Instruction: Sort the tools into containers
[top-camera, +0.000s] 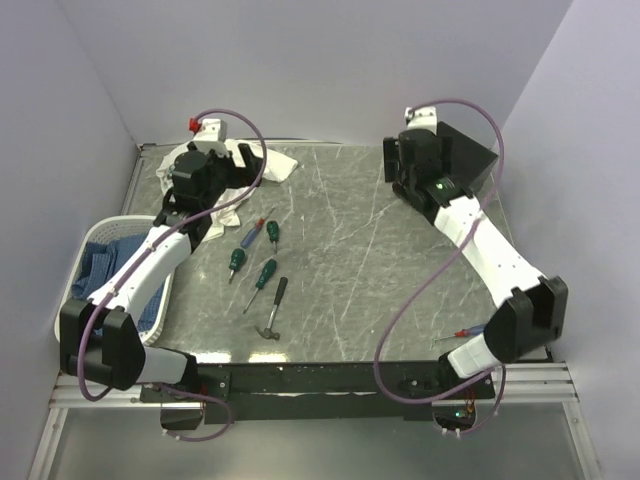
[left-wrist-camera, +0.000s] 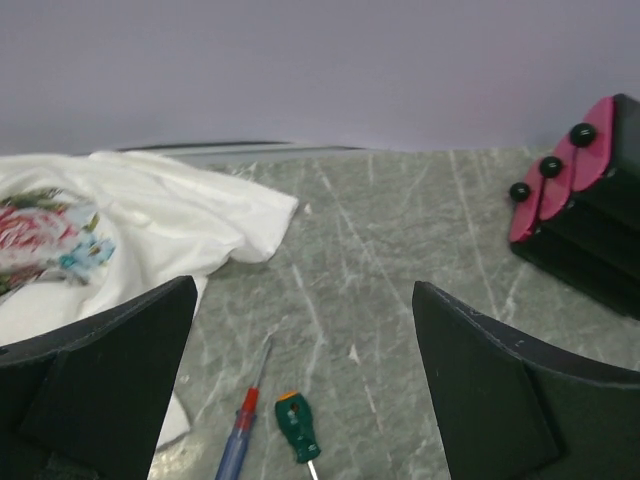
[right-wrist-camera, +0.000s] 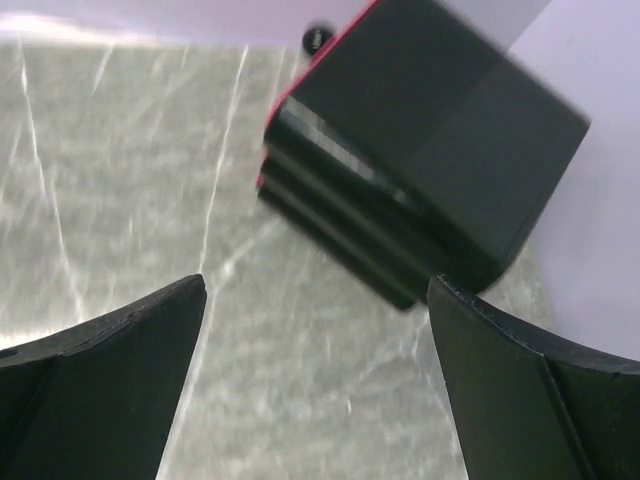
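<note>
I judged the sort not yet begun; the step in hand was the approach. Five of the six tools lay on the grey marbled table (top-camera: 350, 260) at about 8 o'clock of its centre: the slim red-and-blue-handled screwdriver (top-camera: 256, 231), three green-handled screwdrivers (top-camera: 266, 272), and the small black-handled hammer (top-camera: 275, 308) nearest the bases. The left gripper (left-wrist-camera: 305, 290) hung released, jaws wide and holding nothing, above the 11 o'clock end of the tools, beside the white patterned cloth (top-camera: 262, 160). The right gripper (right-wrist-camera: 318, 285) was likewise spread and empty, just beside the black boxy drawer unit (top-camera: 468, 150) at the table's 1 o'clock corner. Its pink-red drawers (left-wrist-camera: 528, 218) and round black knobs (left-wrist-camera: 551, 167) faced 9 o'clock; no interior showed, so I could not tell their contents. The white lattice basket (top-camera: 95, 235) at 9 o'clock held blue cloth (top-camera: 105, 268). Next move, in my judgement: the right gripper must come round to the front and close on a knob; the left must descend onto one handle.
</note>
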